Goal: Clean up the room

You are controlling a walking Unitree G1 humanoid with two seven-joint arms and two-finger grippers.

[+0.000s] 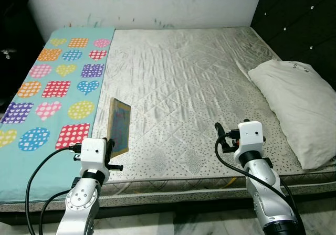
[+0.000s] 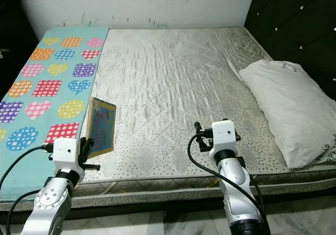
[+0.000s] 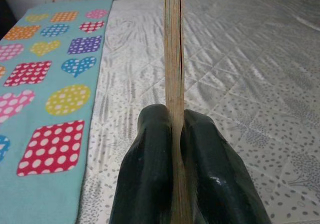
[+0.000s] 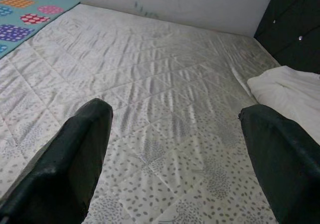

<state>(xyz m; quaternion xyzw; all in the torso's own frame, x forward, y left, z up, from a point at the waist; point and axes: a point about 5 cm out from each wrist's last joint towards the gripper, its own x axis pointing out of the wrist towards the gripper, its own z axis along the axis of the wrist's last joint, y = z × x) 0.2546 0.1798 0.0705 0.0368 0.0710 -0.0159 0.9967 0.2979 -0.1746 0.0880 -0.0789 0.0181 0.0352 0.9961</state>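
Now the left gripper (image 3: pixel 175 134) pinches the thin book (image 1: pixel 118 127) upright above the mattress (image 1: pixel 184 77), the right gripper (image 4: pixel 172 159) is wide open and empty, and next the book probably needs carrying away from the bed.

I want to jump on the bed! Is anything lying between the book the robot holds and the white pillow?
No, just bare quilted mattress between the book and the pillow; the left eye view shows it. The right gripper hovers open above that stretch.

The left hand (image 3: pixel 180 134) is clamped on the thin book (image 1: pixel 118 126), and its fingers (image 3: pixel 150 174) hide the book's near edge; the cover picture is too small to make out. The white pillow (image 1: pixel 296 109) at the right runs past the picture's edge. The patterned sheet (image 1: pixel 47 93) is cut off at the left. Both arms leave the frame at the near edge.
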